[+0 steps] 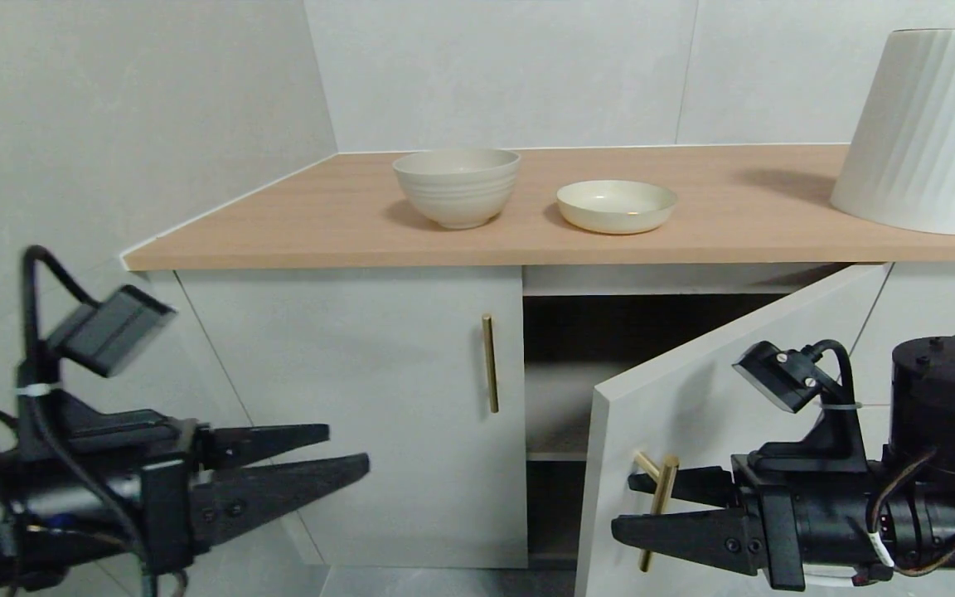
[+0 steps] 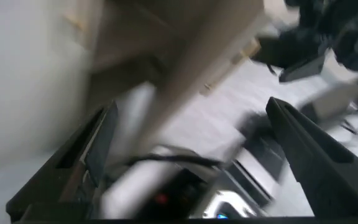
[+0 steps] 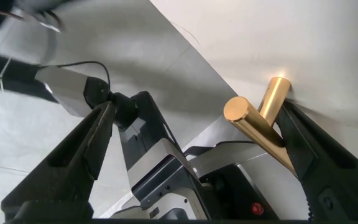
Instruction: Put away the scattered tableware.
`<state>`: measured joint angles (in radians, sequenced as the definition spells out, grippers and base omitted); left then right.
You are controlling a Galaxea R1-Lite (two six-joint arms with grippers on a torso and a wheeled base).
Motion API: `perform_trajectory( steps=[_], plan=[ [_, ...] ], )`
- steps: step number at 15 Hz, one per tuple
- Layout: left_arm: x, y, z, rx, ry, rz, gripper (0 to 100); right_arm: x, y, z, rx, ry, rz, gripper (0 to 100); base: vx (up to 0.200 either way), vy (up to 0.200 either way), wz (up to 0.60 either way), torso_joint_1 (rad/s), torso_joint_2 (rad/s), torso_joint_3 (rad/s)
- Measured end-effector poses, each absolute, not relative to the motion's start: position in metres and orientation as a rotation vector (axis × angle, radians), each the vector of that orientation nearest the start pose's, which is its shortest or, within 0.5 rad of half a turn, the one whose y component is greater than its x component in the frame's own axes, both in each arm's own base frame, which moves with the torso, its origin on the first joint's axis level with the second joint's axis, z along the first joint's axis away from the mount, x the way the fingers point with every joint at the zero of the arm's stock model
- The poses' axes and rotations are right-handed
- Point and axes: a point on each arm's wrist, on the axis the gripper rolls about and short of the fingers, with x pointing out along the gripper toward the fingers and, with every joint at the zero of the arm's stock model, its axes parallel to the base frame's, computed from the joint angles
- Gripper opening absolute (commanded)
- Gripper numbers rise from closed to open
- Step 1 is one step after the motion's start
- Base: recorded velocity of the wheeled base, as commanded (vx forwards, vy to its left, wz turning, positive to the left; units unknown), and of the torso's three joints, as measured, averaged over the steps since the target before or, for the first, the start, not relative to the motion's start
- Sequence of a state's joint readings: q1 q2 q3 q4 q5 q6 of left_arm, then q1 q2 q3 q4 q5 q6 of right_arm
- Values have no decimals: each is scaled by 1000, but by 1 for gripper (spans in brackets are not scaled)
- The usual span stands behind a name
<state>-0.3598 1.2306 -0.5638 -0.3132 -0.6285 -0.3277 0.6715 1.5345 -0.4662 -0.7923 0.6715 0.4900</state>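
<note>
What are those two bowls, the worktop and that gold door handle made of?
The ribbed bowl looks like glazed ceramic or stoneware: off-white with a soft sheen. The shallow dish is cream and glossy, probably ceramic too. The countertop has a matte wood-grain look, perhaps laminate. The handle seems brass-coloured metal, by its bright highlight.

The open cabinet door (image 1: 676, 414) hides most of the shelf (image 1: 556, 410).
</note>
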Motion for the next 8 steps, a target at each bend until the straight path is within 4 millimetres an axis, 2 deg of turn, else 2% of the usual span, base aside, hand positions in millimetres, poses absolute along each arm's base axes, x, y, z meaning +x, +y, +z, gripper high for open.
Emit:
perform_trajectory(
  steps=[2,3,5,8],
  plan=[
    [170,-93,177,-359,591,-961,100,174,156,156,410,620,1233,100,0,0,0,0,0,0],
    [172,-98,167,-358,639,-970,0,174,157,155,410,622,1232,100,0,0,0,0,0,0],
    [174,-104,158,-355,678,-976,0,175,157,154,410,626,1232,100,0,0,0,0,0,0],
    [185,-111,161,-349,650,-987,0,175,157,153,409,631,1231,100,0,0,0,0,0,0]
  ],
)
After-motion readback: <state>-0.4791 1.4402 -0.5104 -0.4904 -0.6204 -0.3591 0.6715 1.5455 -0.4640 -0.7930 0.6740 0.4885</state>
